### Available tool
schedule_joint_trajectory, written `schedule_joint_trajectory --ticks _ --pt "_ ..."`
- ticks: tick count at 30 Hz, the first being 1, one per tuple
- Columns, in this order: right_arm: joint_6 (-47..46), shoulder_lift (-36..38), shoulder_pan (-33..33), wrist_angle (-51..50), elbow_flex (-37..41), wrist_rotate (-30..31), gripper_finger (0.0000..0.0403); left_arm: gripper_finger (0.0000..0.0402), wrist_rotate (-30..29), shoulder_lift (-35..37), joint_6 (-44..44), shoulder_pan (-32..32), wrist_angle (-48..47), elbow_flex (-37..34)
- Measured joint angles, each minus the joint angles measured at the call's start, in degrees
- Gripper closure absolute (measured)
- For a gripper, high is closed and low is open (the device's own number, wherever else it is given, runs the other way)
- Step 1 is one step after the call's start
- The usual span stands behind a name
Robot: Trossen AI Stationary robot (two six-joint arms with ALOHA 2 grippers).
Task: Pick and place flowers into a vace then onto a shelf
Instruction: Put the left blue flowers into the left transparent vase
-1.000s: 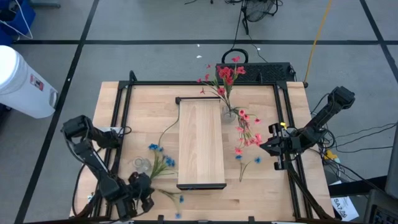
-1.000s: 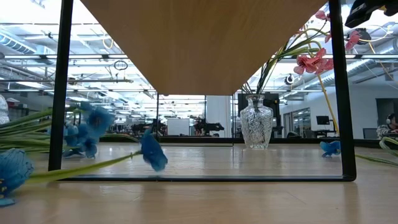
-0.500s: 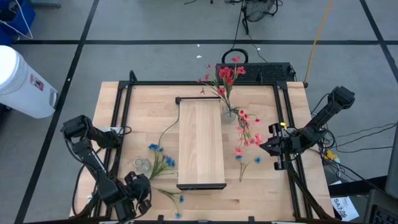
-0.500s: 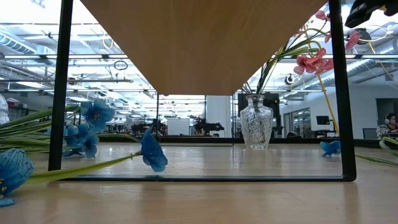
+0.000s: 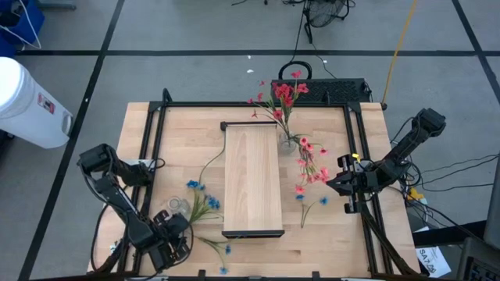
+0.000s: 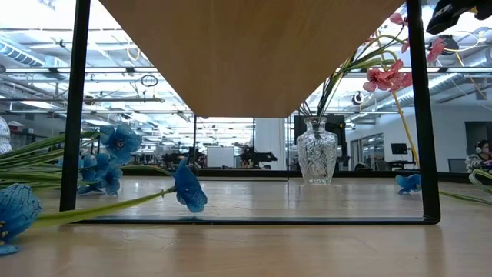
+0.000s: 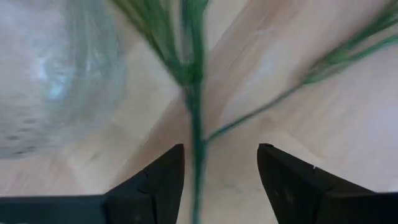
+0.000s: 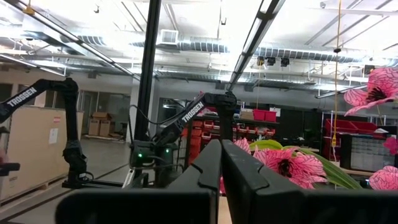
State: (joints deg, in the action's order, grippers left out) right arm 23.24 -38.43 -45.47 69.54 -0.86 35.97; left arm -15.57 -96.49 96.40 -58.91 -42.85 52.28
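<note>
From above, we see the pale wood shelf (image 5: 252,179) lying mid-tabletop (image 5: 336,242), smooth-grained with dark ends. Blue flowers (image 5: 205,204) lie left of it beside a clear glass vase (image 5: 178,206); the red-pink flowers (image 5: 312,168) lie to its right. At table level, a cut-glass vase (image 6: 317,157) stands upright holding pink sprays. At the left wrist, the left pincer (image 7: 221,177) is spread around a thin green stem (image 7: 196,118). At the right wrist, the right pincer (image 8: 221,168) is pressed together; beyond, an arm reads "TROSSEN" (image 8: 191,112).
</note>
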Motion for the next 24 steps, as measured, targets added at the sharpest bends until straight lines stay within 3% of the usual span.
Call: schedule_joint_trajectory --ticks 13,16,21,24 --pt "0.0 0.0 0.0 0.0 0.0 0.0 0.0394 0.0249 -2.1 0.6 -0.3 -0.1 7.1 -6.7" --pt "0.0 0.0 0.0 0.0 0.0 0.0 0.0394 0.0284 -2.5 0.6 -0.1 -0.1 7.7 -7.3" --pt "0.0 0.0 0.0 0.0 0.0 0.0 0.0394 0.0378 -4.4 0.4 -0.1 -0.3 8.9 -7.4" --pt "0.0 0.0 0.0 0.0 0.0 0.0 0.0394 0.0381 -6.5 0.3 0.1 -0.6 10.6 -7.4"
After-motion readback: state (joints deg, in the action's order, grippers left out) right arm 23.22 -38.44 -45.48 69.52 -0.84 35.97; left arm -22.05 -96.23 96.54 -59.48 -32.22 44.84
